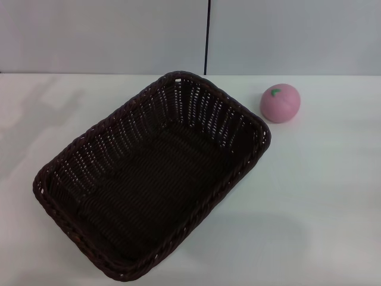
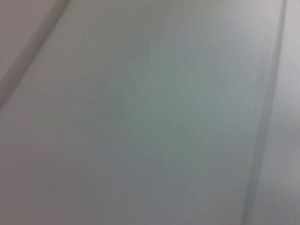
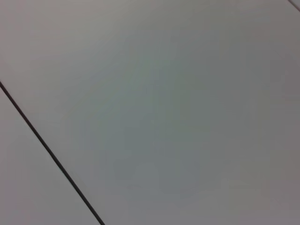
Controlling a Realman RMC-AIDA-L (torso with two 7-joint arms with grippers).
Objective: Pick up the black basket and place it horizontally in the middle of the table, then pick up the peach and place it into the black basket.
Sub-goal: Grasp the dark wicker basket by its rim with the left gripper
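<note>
Neither gripper's jaws appear in any view; black basket [image 1: 152, 179] sits askew on the table [image 1: 321, 196], peach [image 1: 280, 103] just beyond its corner, awaiting pickup.

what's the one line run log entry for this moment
black basket diagonal on table, empty | peach beside its far right corner | grippers not in view

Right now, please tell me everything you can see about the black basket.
The black basket is a large rectangular tray of dark brown-black woven wicker, with rounded corners, a braided rim and sloping sides. It is empty and sits upright but turned diagonally on the white table. The peach lies apart from it, beyond its far right corner. No gripper touches it.
</note>
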